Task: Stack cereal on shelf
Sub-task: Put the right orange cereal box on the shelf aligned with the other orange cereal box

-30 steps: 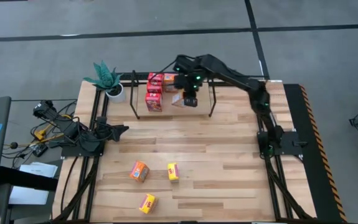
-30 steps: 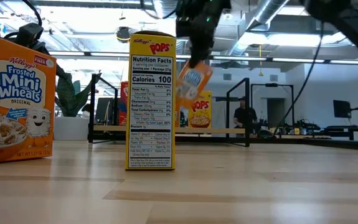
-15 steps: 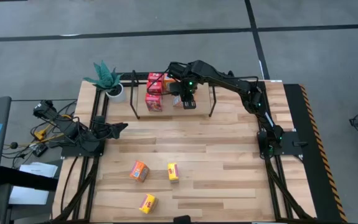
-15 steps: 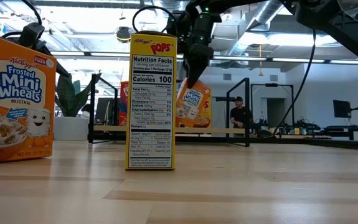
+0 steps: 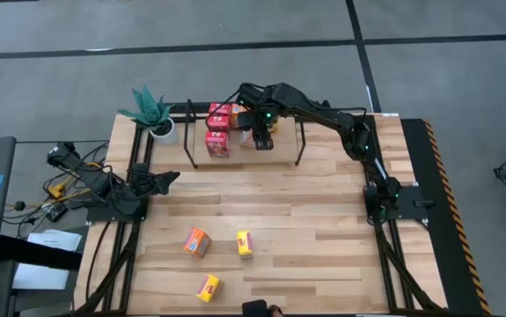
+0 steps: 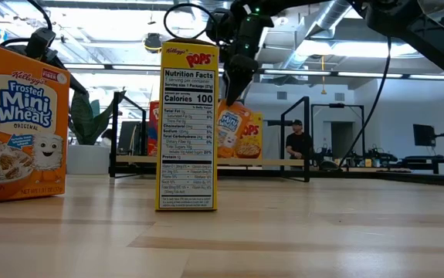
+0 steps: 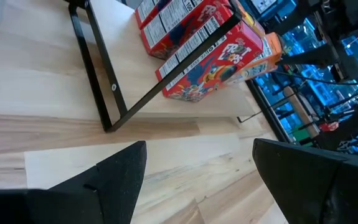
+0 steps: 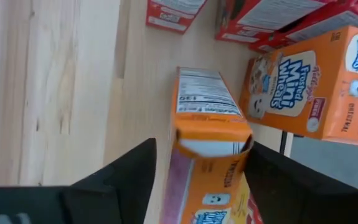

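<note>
1. The right gripper [image 5: 262, 134] is over the shelf [image 5: 301, 141] at the table's far side, its fingers spread either side of an orange Mini-Wheats box [image 8: 211, 134] (whether they press it, I cannot tell).
2. That box stands between the fingers, long axis along them, just beside the red boxes [image 5: 218, 130].
3. The left gripper [image 7: 197, 180] waits open, well apart, at the table's left edge.
4. Three boxes lie loose near the front: an orange box [image 5: 199, 241] and two yellow ones [image 5: 245, 243].
</note>
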`<action>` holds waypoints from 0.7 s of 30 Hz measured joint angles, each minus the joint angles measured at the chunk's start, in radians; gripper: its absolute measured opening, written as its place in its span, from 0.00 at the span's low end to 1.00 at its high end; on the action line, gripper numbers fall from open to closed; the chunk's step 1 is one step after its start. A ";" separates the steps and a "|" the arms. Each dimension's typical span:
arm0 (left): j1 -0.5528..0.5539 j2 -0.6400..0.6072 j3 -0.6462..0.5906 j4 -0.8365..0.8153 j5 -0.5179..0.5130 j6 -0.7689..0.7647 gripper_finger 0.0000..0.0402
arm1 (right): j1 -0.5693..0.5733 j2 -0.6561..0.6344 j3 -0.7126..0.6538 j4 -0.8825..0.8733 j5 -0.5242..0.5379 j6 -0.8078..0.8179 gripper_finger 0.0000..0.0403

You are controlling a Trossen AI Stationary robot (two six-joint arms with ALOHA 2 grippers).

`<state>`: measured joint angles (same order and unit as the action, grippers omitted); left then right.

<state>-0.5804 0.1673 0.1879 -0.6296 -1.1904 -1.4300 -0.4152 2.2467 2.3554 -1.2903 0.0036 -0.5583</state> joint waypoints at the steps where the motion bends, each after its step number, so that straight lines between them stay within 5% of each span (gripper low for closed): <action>1: 0.000 0.000 0.000 0.000 0.000 0.000 0.71 | 0.000 0.000 0.000 0.003 0.000 0.000 0.65; 21: 0.000 0.000 0.000 0.000 -0.002 -0.005 0.71 | 0.014 -0.089 0.001 0.114 0.107 0.021 0.66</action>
<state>-0.5806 0.1674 0.1879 -0.6296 -1.1919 -1.4349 -0.4012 2.1581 2.3561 -1.1762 0.1106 -0.5371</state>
